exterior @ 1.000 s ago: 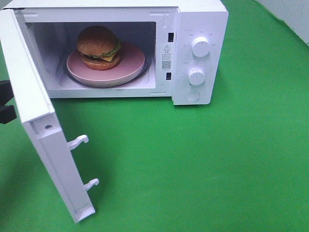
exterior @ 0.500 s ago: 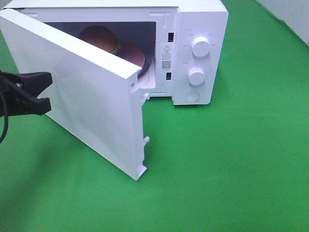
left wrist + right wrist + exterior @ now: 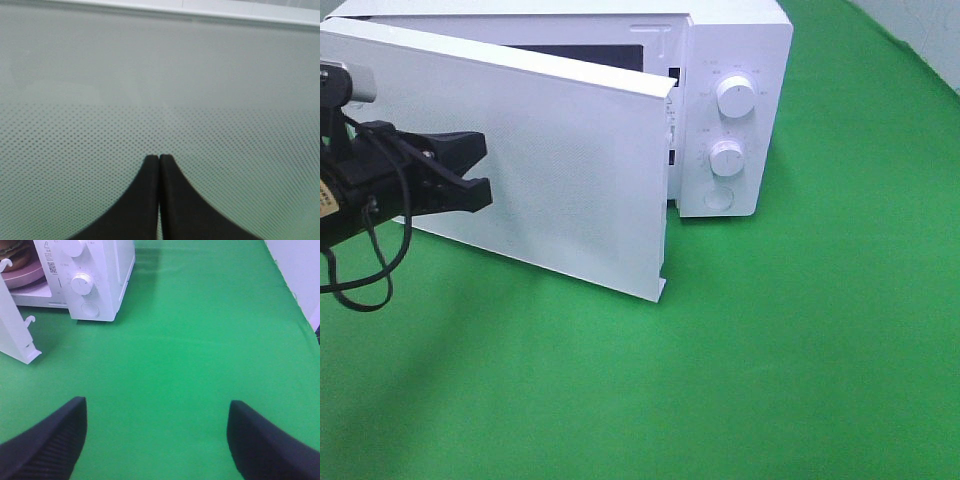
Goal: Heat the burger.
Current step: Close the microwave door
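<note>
Green cloth (image 3: 800, 350) covered the table, and a white microwave (image 3: 760, 40) stood at its back. Its door (image 3: 570, 170) hung ajar, with the latch edge just short of the body. The left gripper (image 3: 484, 168) was closed on nothing, its two tips pressed together and pointed at the door's dotted outer face; whether they touched it could not be told. The burger (image 3: 10, 255) sat inside the microwave on a pink plate (image 3: 27, 276). Only a sliver of each showed past the door in the right wrist view, and both were hidden from above. The right gripper (image 3: 155, 440) hung spread wide over the cloth, well apart from the microwave, holding nothing.
</note>
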